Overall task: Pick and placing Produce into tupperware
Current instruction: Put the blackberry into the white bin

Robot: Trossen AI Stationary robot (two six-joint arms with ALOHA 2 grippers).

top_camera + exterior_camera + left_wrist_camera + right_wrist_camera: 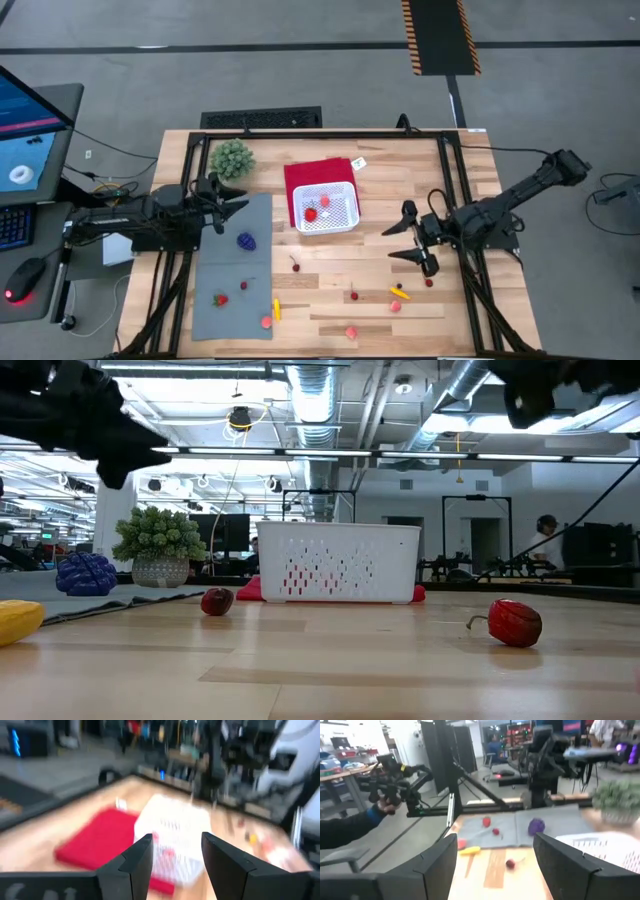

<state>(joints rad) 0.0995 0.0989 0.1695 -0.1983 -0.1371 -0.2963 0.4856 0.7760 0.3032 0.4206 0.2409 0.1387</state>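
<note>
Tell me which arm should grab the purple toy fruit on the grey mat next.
Probably left: the open left gripper hangs high up near the purple toy fruit on the grey mat; the open right gripper sits beyond the white latticed basket.

Wooden bench [400, 190] with cloths and scattered produce

Grey mat [235, 300] lower left, red cloth [305, 172] centre, potted plant [231, 158] upper left, small fruits [353, 295] loose along the lower edge.

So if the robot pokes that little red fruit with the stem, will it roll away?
Probably. The red fruit looks round and rests on smooth bare wood, so a nudge may roll it. Its thin stem might stop it rolling far. It looks tiny, likely light.
</note>
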